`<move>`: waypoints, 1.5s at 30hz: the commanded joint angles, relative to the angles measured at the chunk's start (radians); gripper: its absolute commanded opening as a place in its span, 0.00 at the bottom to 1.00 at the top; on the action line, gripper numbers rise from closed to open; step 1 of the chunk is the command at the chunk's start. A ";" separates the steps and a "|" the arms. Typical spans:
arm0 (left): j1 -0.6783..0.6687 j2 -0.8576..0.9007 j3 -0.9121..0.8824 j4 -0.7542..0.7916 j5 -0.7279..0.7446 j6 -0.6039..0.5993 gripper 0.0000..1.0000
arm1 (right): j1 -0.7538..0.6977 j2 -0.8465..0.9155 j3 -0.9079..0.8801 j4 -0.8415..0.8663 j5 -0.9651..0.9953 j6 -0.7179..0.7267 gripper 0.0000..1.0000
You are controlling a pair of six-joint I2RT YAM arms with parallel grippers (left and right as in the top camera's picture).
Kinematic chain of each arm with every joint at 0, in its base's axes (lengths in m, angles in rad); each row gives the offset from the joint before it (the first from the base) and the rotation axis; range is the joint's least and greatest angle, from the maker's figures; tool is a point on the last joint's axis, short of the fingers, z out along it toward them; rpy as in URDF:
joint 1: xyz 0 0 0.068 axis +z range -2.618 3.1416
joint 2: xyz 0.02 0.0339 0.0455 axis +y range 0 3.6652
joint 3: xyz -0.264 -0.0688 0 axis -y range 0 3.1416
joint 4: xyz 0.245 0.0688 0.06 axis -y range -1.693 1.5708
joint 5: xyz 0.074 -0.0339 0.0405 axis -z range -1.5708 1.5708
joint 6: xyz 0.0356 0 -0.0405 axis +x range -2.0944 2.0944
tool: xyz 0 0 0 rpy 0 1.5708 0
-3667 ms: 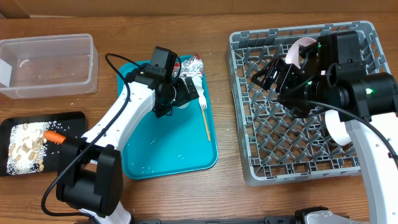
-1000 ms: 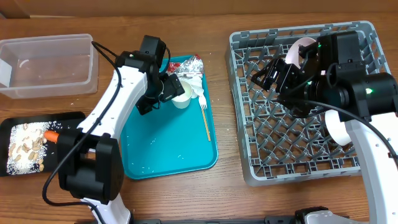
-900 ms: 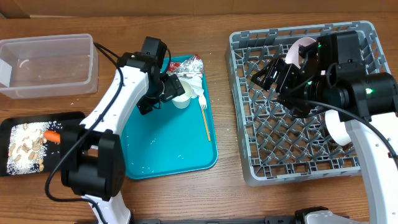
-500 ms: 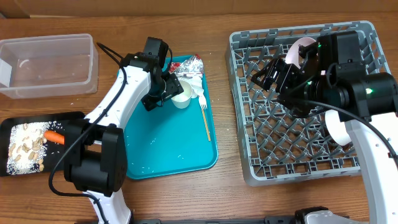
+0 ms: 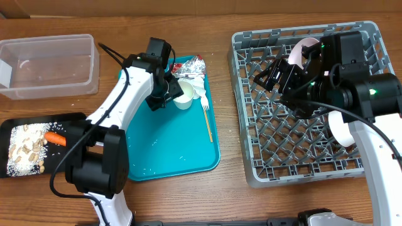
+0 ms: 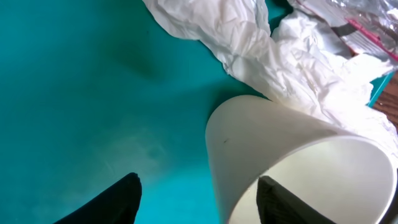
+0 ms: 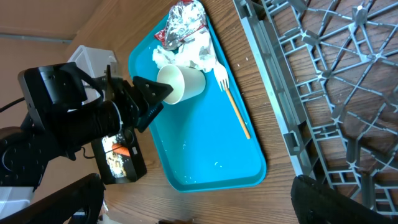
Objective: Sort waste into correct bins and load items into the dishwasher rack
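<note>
Left tool (image 6: 199, 182) half open, straddling the cup (image 6: 298, 149) wall, not clamped; napkins (image 6: 249, 43) just beyond, on teal tray (image 5: 169, 144). Right tool (image 5: 271, 75) wide open, empty, over rack (image 5: 264, 157). Wooden table (image 5: 207, 25).

Left hand (image 6: 200, 198) partly spread, angled low; right hand (image 7: 199, 200) spread wide, hovering.

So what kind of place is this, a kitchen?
Probably not a real kitchen. It looks more like a practice table where robot arms learn to clear dishes. The wooden table holds a grey dish rack and a teal tray with a cup and napkins.
</note>
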 commanded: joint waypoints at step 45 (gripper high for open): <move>-0.010 0.008 0.186 -0.462 -0.089 -0.002 0.04 | 0.002 0.000 0.013 0.004 0.000 -0.008 1.00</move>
